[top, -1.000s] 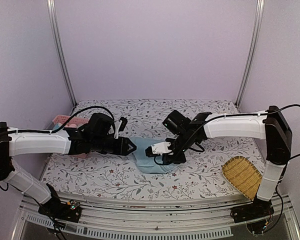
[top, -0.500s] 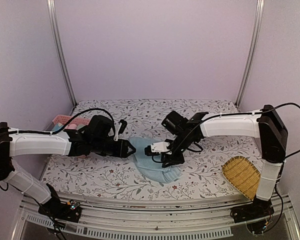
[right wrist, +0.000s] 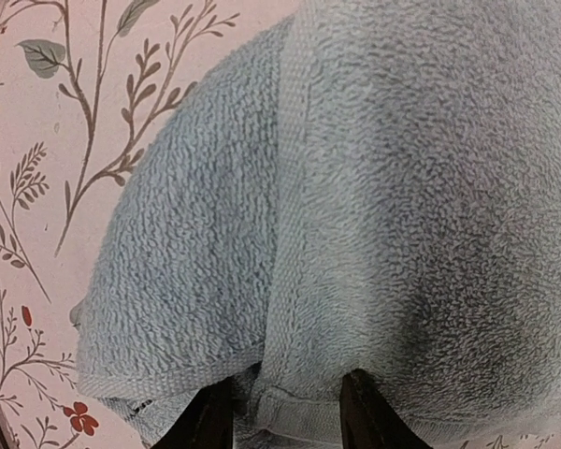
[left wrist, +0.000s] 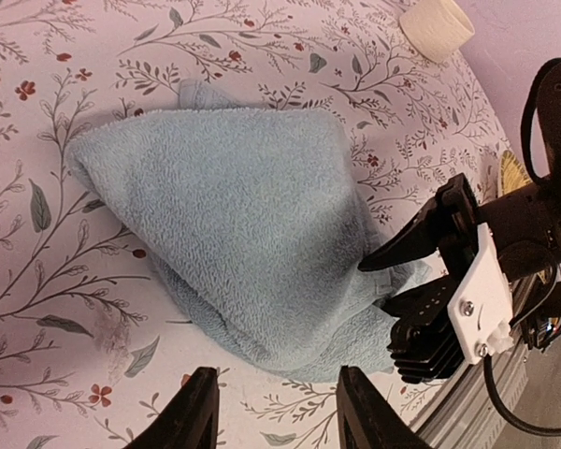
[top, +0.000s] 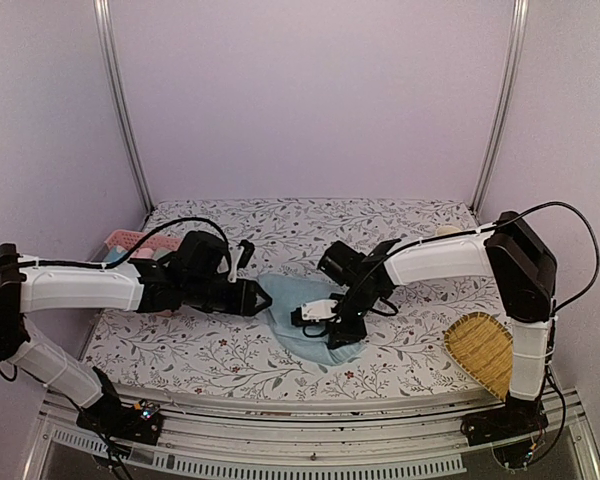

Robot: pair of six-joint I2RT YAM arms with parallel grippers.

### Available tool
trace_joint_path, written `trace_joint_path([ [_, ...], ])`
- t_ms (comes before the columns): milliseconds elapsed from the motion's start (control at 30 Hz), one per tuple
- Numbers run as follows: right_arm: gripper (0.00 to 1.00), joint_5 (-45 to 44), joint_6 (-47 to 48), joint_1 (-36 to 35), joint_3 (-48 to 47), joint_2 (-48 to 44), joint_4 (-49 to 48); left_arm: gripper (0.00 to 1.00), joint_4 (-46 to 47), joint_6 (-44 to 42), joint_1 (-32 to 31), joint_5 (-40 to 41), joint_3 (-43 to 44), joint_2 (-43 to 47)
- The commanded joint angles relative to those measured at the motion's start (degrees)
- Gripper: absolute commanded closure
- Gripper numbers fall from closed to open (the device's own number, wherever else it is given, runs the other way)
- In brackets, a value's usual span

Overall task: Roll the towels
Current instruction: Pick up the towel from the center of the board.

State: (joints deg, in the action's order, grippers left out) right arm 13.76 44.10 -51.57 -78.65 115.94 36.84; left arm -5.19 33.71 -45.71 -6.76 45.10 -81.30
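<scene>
Blue towel, perhaps against right claw

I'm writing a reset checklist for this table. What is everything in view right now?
towel: one, light blue, bunched at the table's middle, between the tools
basket: one, pink, far left edge, partly behind the left arm
tray: one, straw-coloured, woven, near right edge
mug: one, cream, far side of the table, beyond the towel
cloth: one, white with a floral print, covering the table
left arm: one, white and black, reaching in from the left
right arm: one, white and black, reaching in from the right
left tool: one, black, open and empty, at the towel's edge
right tool: one, black, jaws apart with the towel's hem between them
</scene>
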Motion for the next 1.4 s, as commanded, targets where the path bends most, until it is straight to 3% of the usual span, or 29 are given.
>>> trace_joint_path([
  [0, 0.62, -2.0, -0.9, 0.3, 0.5, 1.4, -0.4, 0.56, 0.3, 0.1, -0.9, 0.3, 0.7, -1.3],
  [300, 0.78, 5.0, -2.8, 3.0, -3.6, 0.7, 3.8, 0.55, 0.2, 0.2, -0.9, 0.0, 0.9, -1.8],
  [567, 0.68, 7.2, -3.9, 4.0, -4.8, 1.9, 5.2, 0.55, 0.1, 0.3, -0.9, -0.2, 1.1, -2.2],
  [667, 0.75, 7.1, -4.0, 4.0, -4.9, 2.2, 5.1, 0.55, 0.1, 0.3, -1.0, -0.2, 1.1, -2.2],
  [800, 0.95, 7.7, -3.9, 4.1, -5.5, 1.6, 5.1, 0.55, 0.1, 0.2, -1.0, -0.2, 1.2, -2.2],
  [867, 0.97, 6.8, -4.3, 4.1, -6.5, 0.6, 5.2, 0.55, -0.3, 0.2, -1.0, 0.2, 1.4, -2.2],
  [933, 0.97, 5.8, -4.7, 4.5, -10.1, -1.1, 7.7, 0.55, -0.8, 0.2, -1.0, 0.9, 1.7, -1.9],
  [1067, 0.97, 2.3, -5.0, 5.9, -27.5, -6.3, 15.2, 0.55, -0.9, 0.3, -1.0, 2.2, 1.7, -0.5],
  [1167, 0.98, 3.1, -5.7, 6.9, -39.1, -12.5, 14.0, 0.55, -0.7, 0.7, -1.0, 4.8, 1.1, 1.5],
  [1367, 0.98, -0.2, -8.0, 9.7, -43.9, -21.1, 6.4, 0.54, 0.5, 1.3, -1.0, 8.7, -0.3, 4.6],
])
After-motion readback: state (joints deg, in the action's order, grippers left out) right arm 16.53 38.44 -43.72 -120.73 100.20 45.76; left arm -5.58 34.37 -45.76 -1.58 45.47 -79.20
